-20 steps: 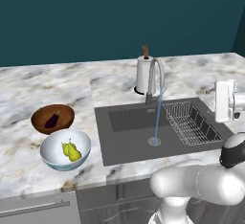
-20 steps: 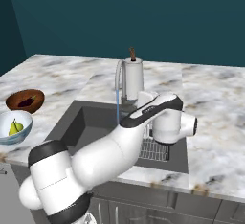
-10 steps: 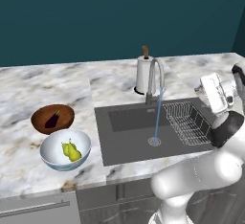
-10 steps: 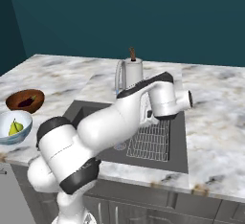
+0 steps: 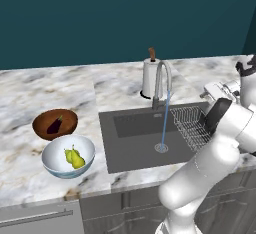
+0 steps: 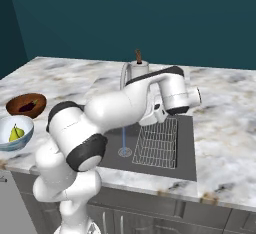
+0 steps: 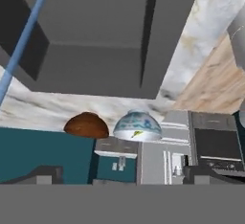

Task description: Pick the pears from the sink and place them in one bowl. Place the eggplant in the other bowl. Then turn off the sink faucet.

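Left base view: pears (image 5: 73, 157) sit in the white-blue bowl (image 5: 55, 165), eggplant (image 5: 55, 125) in the wooden bowl (image 5: 42, 123). Faucet (image 5: 161, 79) runs water into the sink (image 5: 129, 148); my pincer (image 5: 216, 92) hangs released right of it, over the rack (image 5: 187, 123).

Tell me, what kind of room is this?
It looks like a kitchen: a marble counter holds a sink with a running faucet, and two bowls of food sit beside it.

A marbled tabletop (image 5: 60, 85) carries a brown bowl (image 5: 55, 123), a white bowl (image 5: 68, 156) just beside it, and a recessed sink (image 5: 145, 138).
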You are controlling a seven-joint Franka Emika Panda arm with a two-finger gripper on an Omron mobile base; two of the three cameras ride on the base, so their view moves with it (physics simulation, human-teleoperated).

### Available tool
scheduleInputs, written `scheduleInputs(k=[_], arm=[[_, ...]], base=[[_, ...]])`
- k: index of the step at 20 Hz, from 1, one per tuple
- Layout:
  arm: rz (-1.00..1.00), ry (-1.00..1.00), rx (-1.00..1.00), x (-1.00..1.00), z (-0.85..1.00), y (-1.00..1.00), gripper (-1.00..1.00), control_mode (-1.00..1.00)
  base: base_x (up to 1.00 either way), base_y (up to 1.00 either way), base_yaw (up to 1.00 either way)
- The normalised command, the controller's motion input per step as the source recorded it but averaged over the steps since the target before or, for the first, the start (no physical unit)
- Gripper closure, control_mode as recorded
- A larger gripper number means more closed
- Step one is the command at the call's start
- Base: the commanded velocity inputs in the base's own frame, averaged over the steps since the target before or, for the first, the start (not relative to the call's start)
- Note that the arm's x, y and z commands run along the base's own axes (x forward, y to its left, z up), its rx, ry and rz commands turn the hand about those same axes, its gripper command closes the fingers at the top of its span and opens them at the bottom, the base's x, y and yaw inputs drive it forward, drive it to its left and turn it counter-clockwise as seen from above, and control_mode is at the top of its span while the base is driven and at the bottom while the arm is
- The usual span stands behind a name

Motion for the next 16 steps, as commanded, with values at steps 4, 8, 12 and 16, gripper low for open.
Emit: scheduleInputs(k=[4,8,12,16], arm=[[-0.05,0.39,0.1,0.08,-0.22,0.0,-1.0,-1.0],[-0.01,0.25,0.08,0.08,-0.18,0.0,-1.0,-1.0],[0.0,0.09,0.06,0.03,-0.03,0.0,-1.0,-1.0],[0.0,0.0,0.02,0.13,0.0,0.0,-1.0,-1.0]], base=[[0.0,0.0,0.0],[0.0,0.0,0.0],[0.0,0.0,0.0],[0.0,0.0,0.0]])
